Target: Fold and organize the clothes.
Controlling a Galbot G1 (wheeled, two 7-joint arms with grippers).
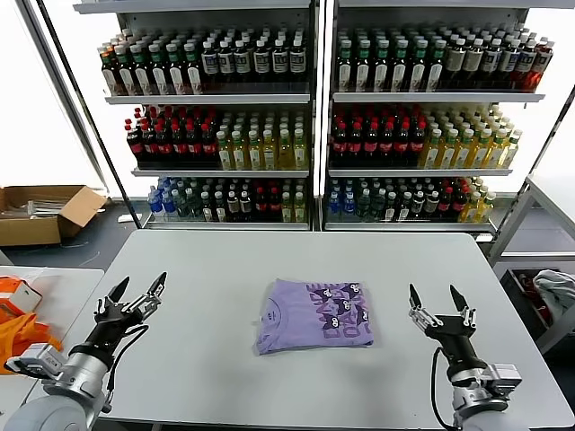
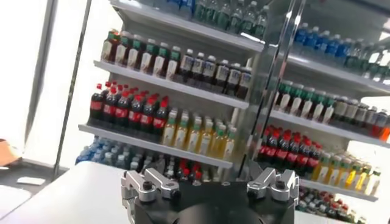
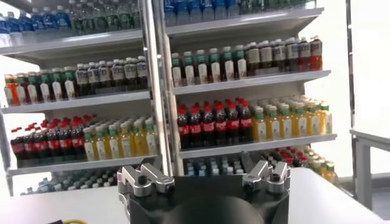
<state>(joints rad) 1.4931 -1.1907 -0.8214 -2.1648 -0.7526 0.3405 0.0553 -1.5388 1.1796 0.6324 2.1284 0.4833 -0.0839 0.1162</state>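
The purple T-shirt (image 1: 314,316) lies folded in the middle of the grey desk (image 1: 216,269), print side up. Its long side runs from left to right. The left claw (image 1: 137,294) and the right claw (image 1: 440,302) hover wide open on each side, holding nothing. The right claw looks a bit nearer.

The orange cloth (image 1: 22,328) at the far left is cut off by the edge. The bottle labels (image 1: 252,61) on the shelves are too small to read.
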